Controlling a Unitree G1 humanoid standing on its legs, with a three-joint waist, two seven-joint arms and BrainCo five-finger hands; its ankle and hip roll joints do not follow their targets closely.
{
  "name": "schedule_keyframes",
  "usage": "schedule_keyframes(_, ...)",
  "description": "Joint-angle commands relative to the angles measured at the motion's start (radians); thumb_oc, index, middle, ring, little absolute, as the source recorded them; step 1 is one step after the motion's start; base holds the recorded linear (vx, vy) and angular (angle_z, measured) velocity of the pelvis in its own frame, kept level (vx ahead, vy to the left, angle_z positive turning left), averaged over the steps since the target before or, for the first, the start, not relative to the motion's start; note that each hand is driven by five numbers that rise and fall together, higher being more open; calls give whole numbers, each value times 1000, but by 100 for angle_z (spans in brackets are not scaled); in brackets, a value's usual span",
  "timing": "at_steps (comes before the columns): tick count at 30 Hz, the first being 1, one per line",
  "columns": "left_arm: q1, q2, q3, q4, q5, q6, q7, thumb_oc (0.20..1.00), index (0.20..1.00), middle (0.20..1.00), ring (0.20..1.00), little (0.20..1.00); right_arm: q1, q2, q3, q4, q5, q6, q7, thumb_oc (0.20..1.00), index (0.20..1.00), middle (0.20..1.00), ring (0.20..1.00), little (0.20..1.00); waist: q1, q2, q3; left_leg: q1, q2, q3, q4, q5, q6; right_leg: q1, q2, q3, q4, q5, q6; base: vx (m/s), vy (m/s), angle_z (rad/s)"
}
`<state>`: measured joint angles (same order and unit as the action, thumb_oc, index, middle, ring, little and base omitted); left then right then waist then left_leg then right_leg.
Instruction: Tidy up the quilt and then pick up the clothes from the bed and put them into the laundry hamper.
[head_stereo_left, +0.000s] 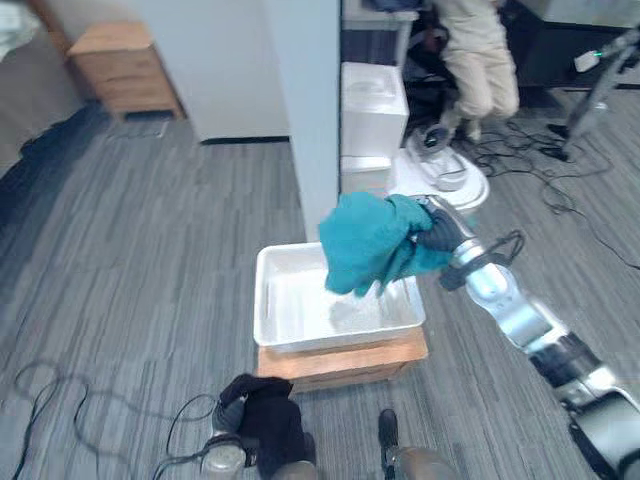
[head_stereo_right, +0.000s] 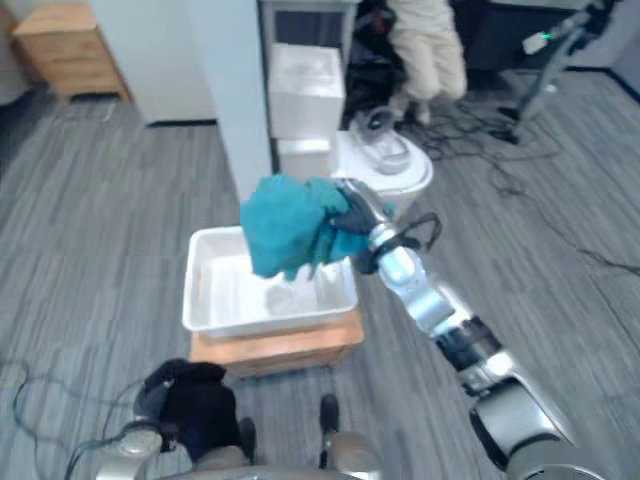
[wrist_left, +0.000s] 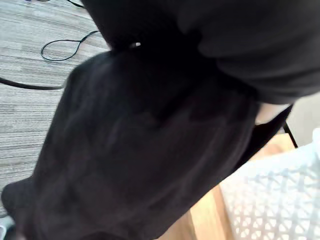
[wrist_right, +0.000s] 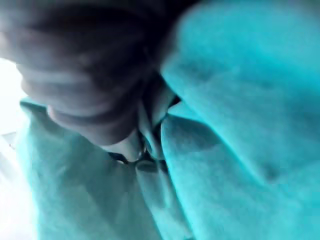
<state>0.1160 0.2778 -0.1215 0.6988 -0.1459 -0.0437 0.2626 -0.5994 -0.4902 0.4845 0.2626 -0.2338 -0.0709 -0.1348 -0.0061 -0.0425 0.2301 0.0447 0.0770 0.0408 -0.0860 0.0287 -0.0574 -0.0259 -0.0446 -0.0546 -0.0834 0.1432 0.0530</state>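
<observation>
**Q:** Grey striped carpet (head_stereo_left: 150, 260) covers the room floor. What is going on above it?

**A:** Starting at the fingers: the right hand (head_stereo_left: 436, 228) has its fingers curled into a bunched teal garment (head_stereo_left: 372, 242). They are clamped on the cloth, which hangs in the air over the far right corner of a white plastic hamper (head_stereo_left: 290, 330). The hamper sits on a low wooden stand (head_stereo_left: 345, 362).

**Q:** Does the right wrist view add anything?

**A:** Yes. Up close it shows teal folds (wrist_right: 240, 100) pressed round a finger (wrist_right: 127, 142), which the head views cannot show.

**Q:** And the left hand?

**A:** Its hand (head_stereo_left: 232, 412) is low, near the front left corner of the stand, wrapped in a black garment (head_stereo_left: 268, 412). Its fingers are closed on the cloth. The left wrist view shows the black cloth (wrist_left: 150, 150) up close, with the hamper's patterned white wall (wrist_left: 280, 205) beside it.

**Q:** Anything further back?

**A:** A white pillar (head_stereo_left: 310, 110), a wooden bedside cabinet (head_stereo_left: 122, 62), and a person (head_stereo_left: 480, 55) in beige clothes.
</observation>
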Motion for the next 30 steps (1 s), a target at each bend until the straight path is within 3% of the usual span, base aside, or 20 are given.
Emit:
schedule_keyframes(1, -77, 67, -8, -38, -63, -91, 64, 200, 200, 200, 200, 200, -108, 9, 26, 97, 38, 5, -57, 200, 200, 200, 200, 200, 32, 22, 32, 1, 36, 25, -1, -14, -52, 34, -74, 0, 82, -184, 94, -134, -29, 55)
schedule_keyframes(2, -85, 71, -10, -75, -89, -106, 73, 200, 200, 200, 200, 200, -134, 26, 29, 192, 45, 23, -73, 200, 200, 200, 200, 200, 56, 37, 43, -30, 29, 1, -1, -3, -56, 23, -79, -24, 82, -183, 95, -75, -16, 52)
schedule_keyframes(7, -90, 90, -24, -185, -111, -138, 65, 200, 200, 200, 200, 200, -194, 55, 24, 415, 63, 41, -106, 200, 200, 200, 200, 200, 97, 79, 60, -82, 13, -46, -1, 21, -64, -1, -87, -75, 90, -184, 97, -81, -3, 55)
schedule_keyframes(8, -103, 119, -43, -267, -109, -155, 47, 200, 200, 200, 200, 200, -255, 21, 21, 568, 58, 62, -114, 200, 200, 200, 200, 200, 120, 109, 69, -112, 5, -66, -1, 37, -71, -19, -91, -100, 95, -183, 100, -62, 8, 35)
schedule_keyframes(11, -143, 153, -65, -364, -74, -171, 43, 200, 200, 200, 200, 200, -310, -16, 50, 681, 17, 71, -119, 200, 200, 200, 200, 200, 126, 128, 81, -133, 6, -69, -1, 49, -80, -26, -88, -119, 93, -183, 103, -80, 20, 50)
schedule_keyframes(12, -144, 153, -65, -365, -74, -170, 43, 200, 200, 200, 200, 200, -312, -15, 50, 684, 17, 69, -119, 313, 313, 313, 313, 313, 126, 129, 83, -132, 6, -69, -1, 49, -80, -25, -88, -119, 93, -183, 103, -46, 24, 27)
schedule_keyframes(13, -148, 163, -64, -407, -55, -173, 41, 200, 200, 200, 200, 200, -303, -30, 59, 679, -7, 68, -116, 1000, 1000, 1000, 1000, 1000, 120, 132, 86, -133, 7, -66, -1, 50, -82, -25, -86, -120, 92, -183, 103, -41, 22, 17)
schedule_keyframes(19, -163, 248, -39, -627, 38, -210, 27, 200, 200, 200, 200, 200, -104, -82, 66, 497, -190, 59, -113, 1000, 1000, 1000, 1000, 1000, 70, 113, 80, -101, 26, -26, -1, 35, -82, -3, -80, -87, 84, -186, 101, -27, 28, -8)
schedule_keyframes(21, -171, 288, 3, -710, 51, -213, 10, 200, 200, 200, 200, 200, 77, -126, 6, 330, -282, 43, -108, 1000, 1000, 1000, 1000, 1000, 21, 91, 59, -66, 38, 4, -1, 18, -79, 14, -79, -67, 86, -191, 99, 47, 4, -25)
schedule_keyframes(22, -168, 289, 1, -713, 51, -212, 8, 200, 200, 200, 200, 200, 88, -128, 0, 319, -285, 46, -105, 1000, 1000, 1000, 1000, 1000, 24, 90, 58, -63, 38, 5, -1, 17, -79, 17, -79, -66, 86, -192, 99, 39, 0, -46)
schedule_keyframes(23, -191, 314, 27, -768, 73, -217, 6, 200, 200, 200, 200, 200, 196, -156, -45, 247, -317, 35, -100, 1000, 1000, 1000, 1000, 1000, -18, 78, 40, -37, 46, 22, -1, 5, -77, 27, -78, -47, 86, -193, 97, 35, 2, -51)
schedule_keyframes(24, -188, 314, 25, -771, 73, -215, 5, 200, 200, 200, 200, 200, 207, -158, -52, 237, -319, 36, -97, 1000, 1000, 1000, 1000, 1000, -14, 77, 40, -33, 46, 24, -1, 4, -77, 30, -78, -46, 85, -194, 98, 60, -3, -58)
schedule_keyframes(25, -208, 322, 40, -807, 103, -222, 19, 200, 200, 200, 200, 200, 284, -172, -86, 194, -338, 28, -95, 1000, 1000, 1000, 1000, 1000, -42, 68, 23, -11, 53, 40, -1, -4, -75, 42, -75, -28, 78, -194, 97, 39, -7, -50)
schedule_keyframes(30, -316, 331, 37, -825, 187, -215, 83, 200, 200, 200, 200, 200, 394, -177, -139, 142, -327, 16, -95, 1000, 1000, 1000, 1000, 1000, -105, 55, -21, 33, 67, 79, -1, -14, -74, 65, -63, 18, 64, -193, 95, 33, -10, -47)
